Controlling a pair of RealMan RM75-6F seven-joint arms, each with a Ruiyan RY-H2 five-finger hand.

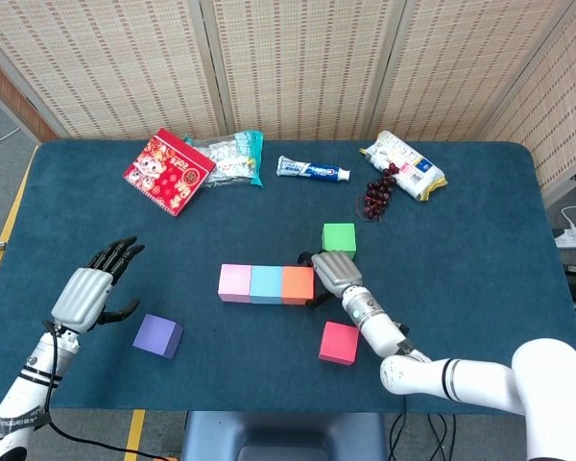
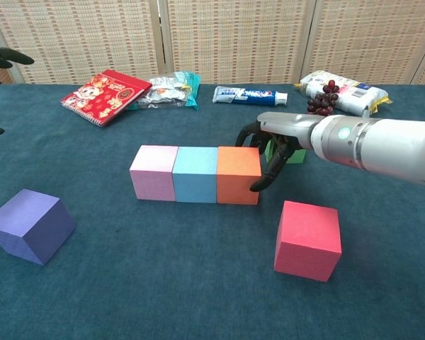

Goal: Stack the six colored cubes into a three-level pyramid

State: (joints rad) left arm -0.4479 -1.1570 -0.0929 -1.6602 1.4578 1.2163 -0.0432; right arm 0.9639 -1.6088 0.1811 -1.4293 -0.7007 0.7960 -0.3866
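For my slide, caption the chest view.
Right hand beside the orange cube ending a pink-blue-orange row; red cube and purple cube wait nearby.

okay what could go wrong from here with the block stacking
The right hand sits against the orange cube, so pulling away carelessly could nudge the pink, blue, orange row out of line. The green cube lies just behind that hand and the red cube beside its arm; either might get bumped.
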